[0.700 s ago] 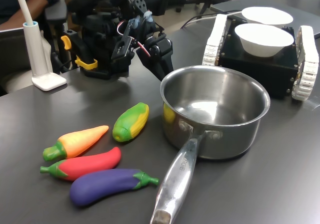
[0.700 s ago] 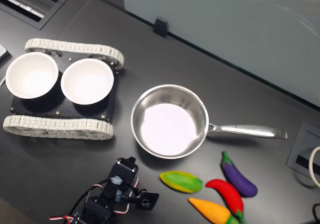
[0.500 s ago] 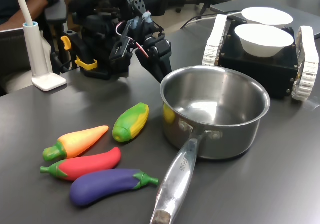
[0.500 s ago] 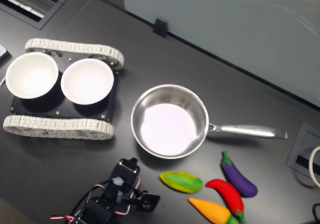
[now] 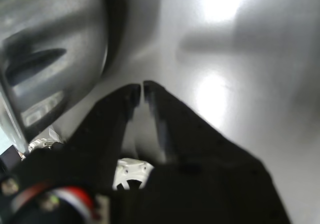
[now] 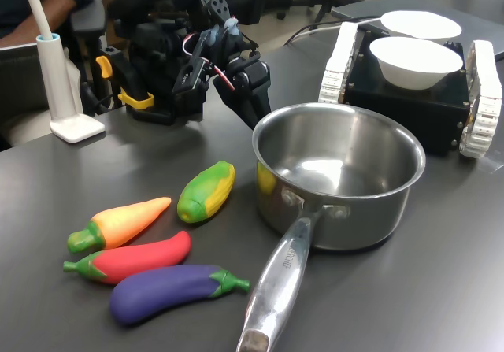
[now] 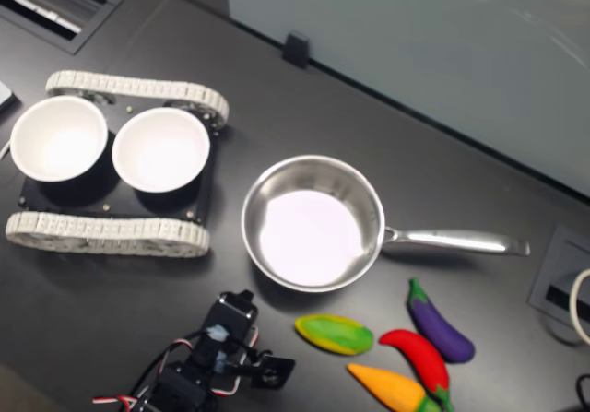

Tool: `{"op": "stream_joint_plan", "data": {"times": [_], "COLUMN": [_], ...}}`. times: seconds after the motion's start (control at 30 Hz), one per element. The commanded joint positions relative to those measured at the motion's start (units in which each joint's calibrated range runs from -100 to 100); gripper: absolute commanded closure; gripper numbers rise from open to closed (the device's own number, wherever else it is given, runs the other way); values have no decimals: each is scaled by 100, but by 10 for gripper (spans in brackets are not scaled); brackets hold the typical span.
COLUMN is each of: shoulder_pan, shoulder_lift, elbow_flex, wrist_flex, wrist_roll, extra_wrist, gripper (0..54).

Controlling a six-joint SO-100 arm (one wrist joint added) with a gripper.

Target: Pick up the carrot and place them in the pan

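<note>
The carrot, orange fading to yellow with a green stem end, lies on the dark table at the first exterior view's left, also the carrot in the second exterior view. The shiny steel pan stands empty mid-table, its handle toward the vegetables; pan. My gripper hangs low just behind the pan's rim, well away from the carrot. In the wrist view the gripper has its black fingers nearly touching with nothing between them, beside the pan's wall. The gripper sits near the second exterior view's bottom edge.
A green-and-yellow corn toy, a red chilli toy and a purple eggplant toy lie around the carrot. Two white bowls rest on a black tracked base behind the pan. A white post and a person's arm are at the back left.
The gripper has not moved. The toys and pan have not moved.
</note>
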Motion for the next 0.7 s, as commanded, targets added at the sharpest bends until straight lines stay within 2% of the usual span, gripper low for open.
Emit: {"op": "stream_joint_plan", "data": {"times": [0.0, 0.67], "shoulder_pan": [111, 455], "shoulder_lift": [-83, -83], "elbow_flex": [-210, -955], "wrist_flex": [-91, 378], "wrist_roll": [-63, -24], "extra_wrist": [-2, 23], "gripper": [535, 535]}}
